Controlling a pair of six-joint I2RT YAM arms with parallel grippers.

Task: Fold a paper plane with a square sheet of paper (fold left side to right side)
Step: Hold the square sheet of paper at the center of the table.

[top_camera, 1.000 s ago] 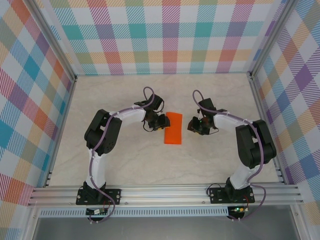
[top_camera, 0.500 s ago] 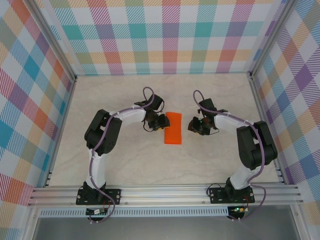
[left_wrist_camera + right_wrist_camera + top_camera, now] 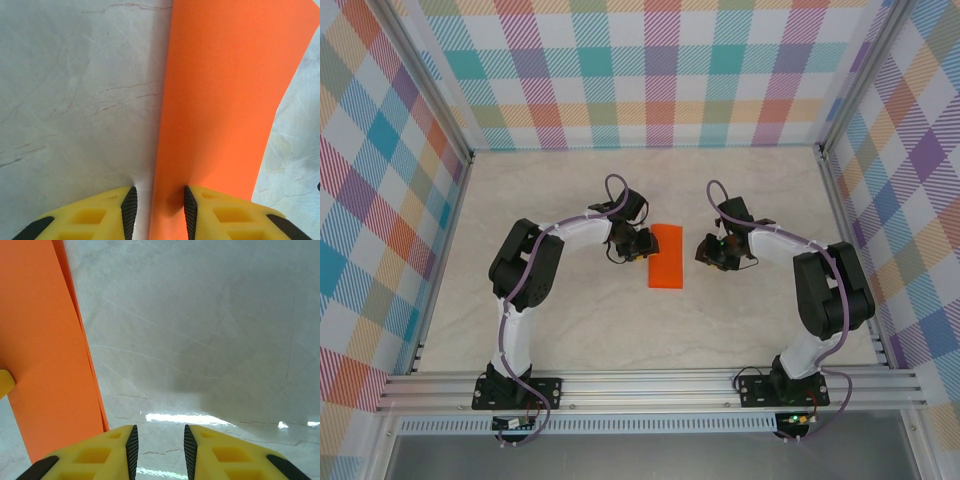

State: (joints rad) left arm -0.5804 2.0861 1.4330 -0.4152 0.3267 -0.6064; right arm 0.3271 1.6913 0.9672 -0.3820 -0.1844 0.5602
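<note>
Orange paper, the sheet (image 3: 667,256), lies on the table (image 3: 570,320) midway between the two arms, already doubled into a narrow rectangle. The left gripper (image 3: 638,243) sits at its left long edge with its jaws a little apart. In the left wrist view that edge runs into the gap; it seems not to be pinched, though the contact itself is hidden low in the view. The right gripper (image 3: 708,250) hangs just beside the right edge, jaws likewise slightly parted over bare table, holding nothing. Along that right edge the two layers show slightly fanned, so the crease is probably soft. A nudge from either finger could slide the top layer out of line or skate the whole sheet across the smooth table, spoiling later folds. Against the pictures half a second and one second back, nothing visible has moved: arms and sheet sit as they did.
</note>
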